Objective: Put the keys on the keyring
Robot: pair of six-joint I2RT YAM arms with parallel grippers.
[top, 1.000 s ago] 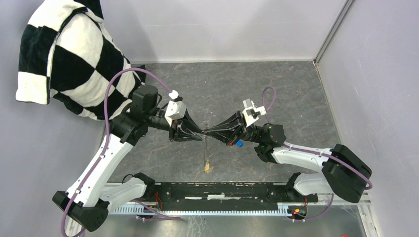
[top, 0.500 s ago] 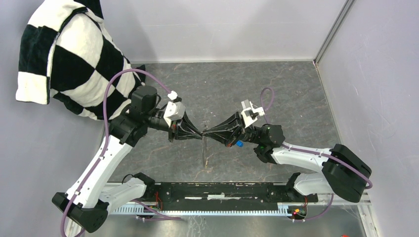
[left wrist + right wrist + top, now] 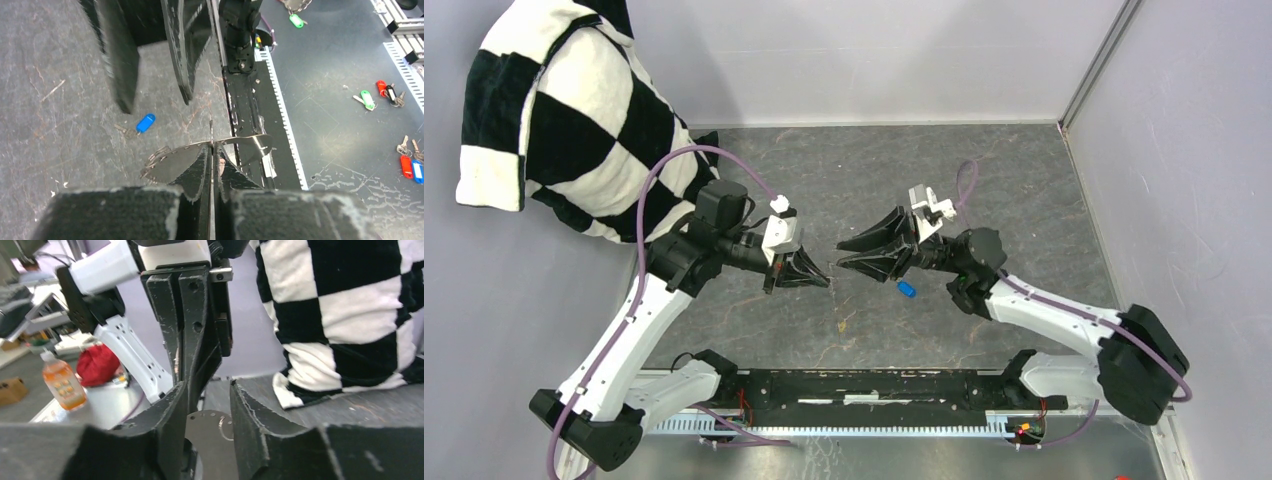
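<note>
Left claw [image 3: 826, 282] pinches the thin keyring [image 3: 211, 131], right claw [image 3: 840, 256] stands spread and empty near the blue key [image 3: 906, 290] on the bench [image 3: 984, 180]; best grab leaves the key's hole clear for threading.

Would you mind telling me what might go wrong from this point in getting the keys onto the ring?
1. The thin keyring seems pinched only at the very tip of the shut left gripper. With the right gripper open, it may slip or swing.
2. The blue key lies loose on the table, off the ring, and needs picking up.
3. The two gripper tips sit close together and might collide.
</note>
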